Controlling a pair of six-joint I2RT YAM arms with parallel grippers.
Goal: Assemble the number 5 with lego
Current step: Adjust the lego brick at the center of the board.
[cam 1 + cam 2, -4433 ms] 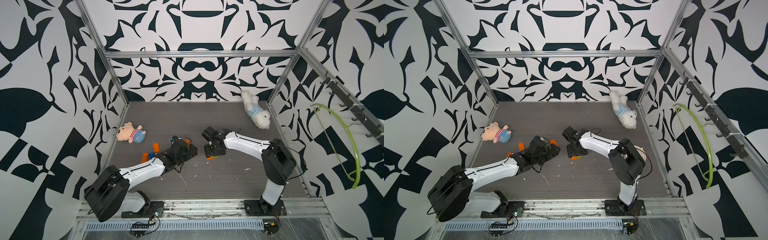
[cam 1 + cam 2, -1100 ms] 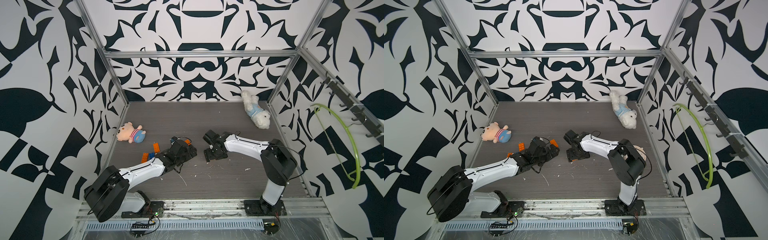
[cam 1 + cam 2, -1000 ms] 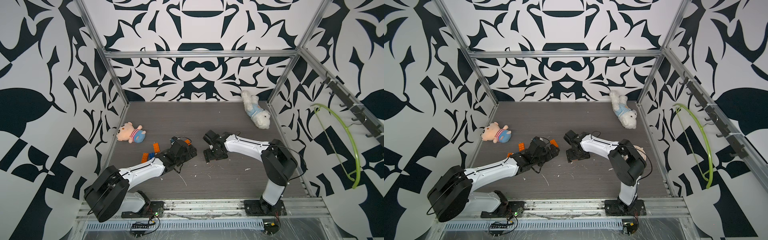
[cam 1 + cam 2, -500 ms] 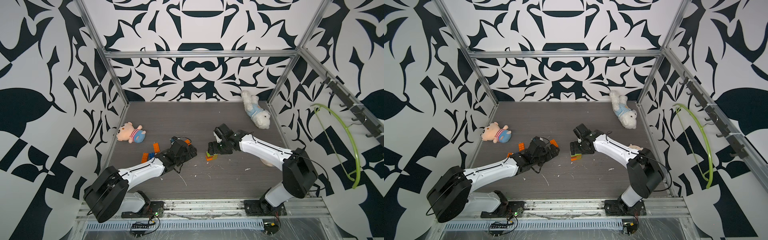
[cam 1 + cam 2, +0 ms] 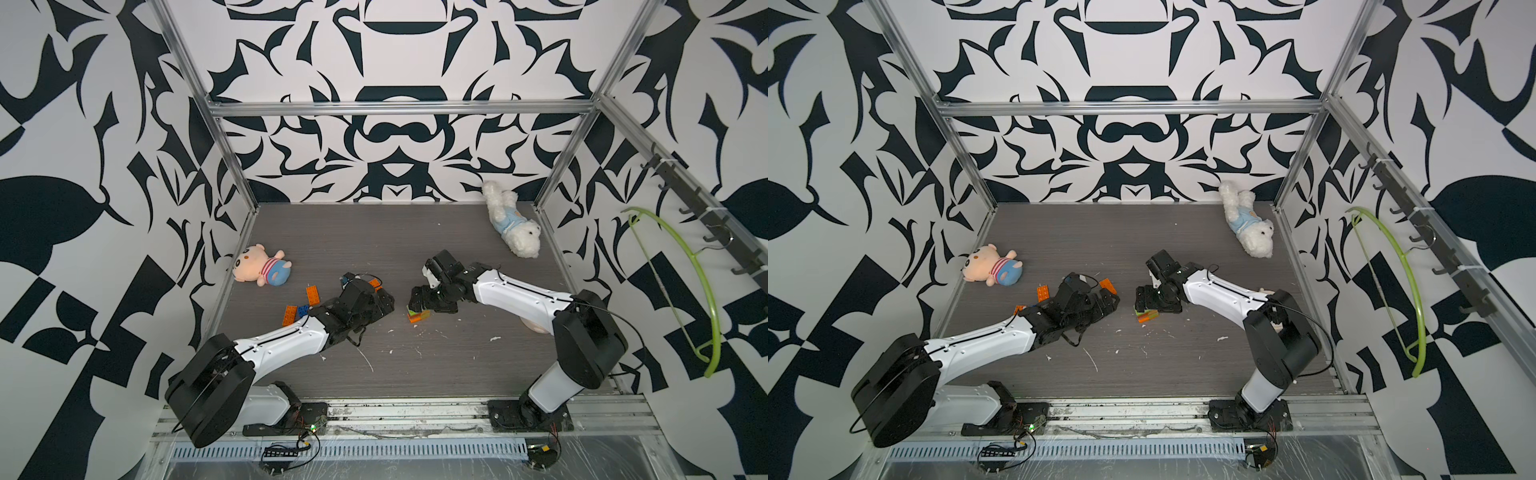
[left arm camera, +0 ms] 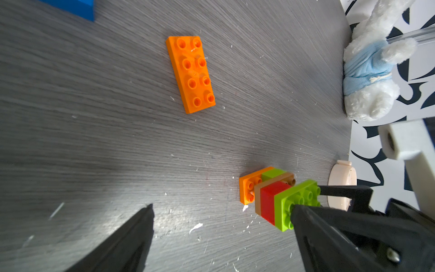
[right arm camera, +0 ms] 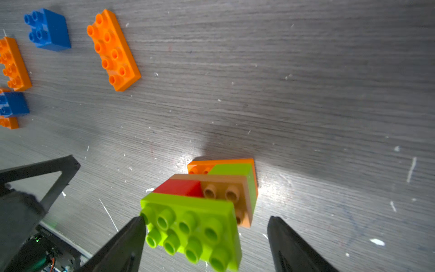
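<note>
Straddling the brick stack [image 7: 226, 188] with the right hand [image 7: 206, 220], spread wide, gripping nothing, probably lining up a press; holding the left hand [image 5: 386, 302] gaping, empty, beside it.

The back half of the tabletop [image 5: 374, 232] lay open; only the white plush dog [image 5: 513, 230] in the far right corner and the pink plush toy [image 5: 259, 270] by the left wall stood there. In the middle the brick stack [image 5: 417, 316] blocked the way, with the right claw [image 7: 206, 220] spread over it. Loose bricks [image 5: 313, 296] crowded the surface beside the left claw [image 6: 222, 207], whose jaws were wide apart. The front middle, between the arms, was free.
</note>
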